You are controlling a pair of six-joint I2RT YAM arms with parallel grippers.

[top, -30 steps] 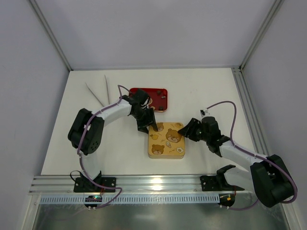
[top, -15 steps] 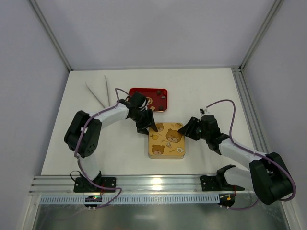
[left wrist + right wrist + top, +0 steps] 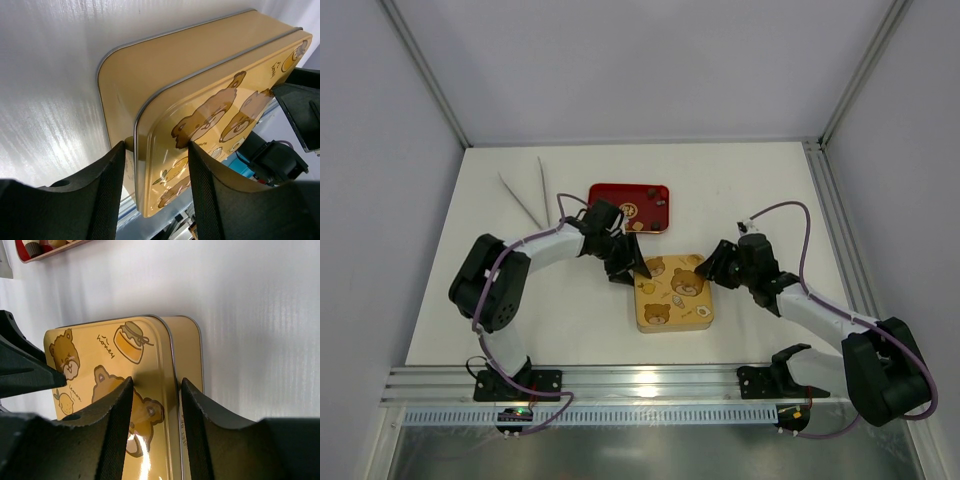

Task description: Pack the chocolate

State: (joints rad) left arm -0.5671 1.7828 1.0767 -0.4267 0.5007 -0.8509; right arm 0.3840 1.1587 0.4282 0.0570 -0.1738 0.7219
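Note:
The gold tin (image 3: 675, 295) with bear pictures lies closed, its lid on, at the middle of the table. My left gripper (image 3: 625, 262) grips its left edge; in the left wrist view (image 3: 156, 147) the fingers pinch the lid rim of the tin (image 3: 200, 75). My right gripper (image 3: 708, 270) grips the right edge; in the right wrist view (image 3: 156, 381) one finger lies on the tin's lid (image 3: 100, 370) and one on its side. A few chocolate pieces (image 3: 658, 200) lie in the red tray (image 3: 610, 188) behind the tin. They also show in the right wrist view (image 3: 32, 247).
Two thin pale sticks (image 3: 523, 195) lie at the back left of the white table. Metal frame posts rise at the back corners, and a rail runs along the near edge (image 3: 640, 380).
The tin has slid a little toward the right and the near edge and turned slightly, with both grippers on it. The left gripper has come down beside the tin's left edge.

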